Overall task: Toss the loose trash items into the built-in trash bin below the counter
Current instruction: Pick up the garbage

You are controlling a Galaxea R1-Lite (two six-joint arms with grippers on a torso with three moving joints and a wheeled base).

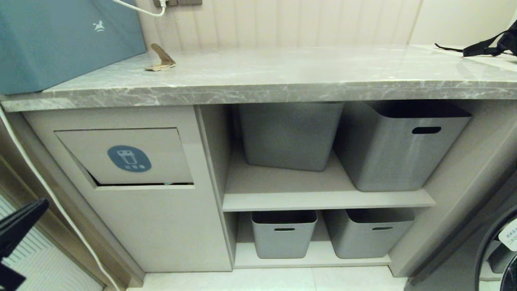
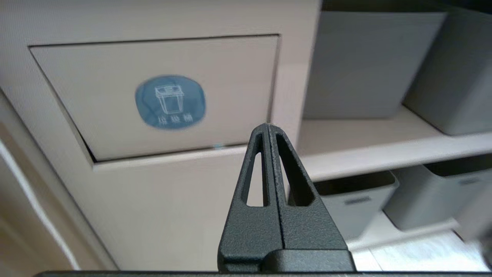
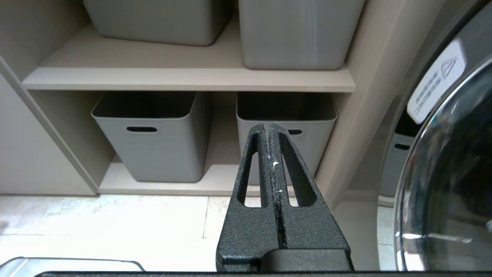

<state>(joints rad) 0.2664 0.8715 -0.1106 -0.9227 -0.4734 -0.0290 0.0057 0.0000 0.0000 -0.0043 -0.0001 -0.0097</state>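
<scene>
Judging from what lies on the counter (image 1: 282,76), you have at least one piece left to bin: a scrap of brown cardboard (image 1: 161,60) sits at the back left of the marble slab, just beside the teal-blue box (image 1: 60,40) and well apart from the black bag (image 1: 490,46) at the far right. It may be two scraps lying together, a bent upright piece and a flat one under it, but you cannot settle that from the head view. No other trash shows on the slab.

Your left gripper (image 2: 269,129) is pressed fully together with nothing between its fingers. It sits low and to the left, in front of the built-in trash bin (image 1: 125,157), pointing at the cabinet front near the flap's lower right corner and not touching it. The flap with its blue sticker (image 2: 170,102) shows a dark gap along its lower and left edges, so it looks slightly ajar rather than flush.

Your right gripper (image 3: 271,129) is likewise closed but most likely holding something thin, parked low and facing the lower grey tubs (image 3: 150,134) beside the washing machine door (image 3: 446,173).

What remains for you is to pick up the cardboard, push the flap in and drop it through. Whether anything is already inside the bin is hidden.
</scene>
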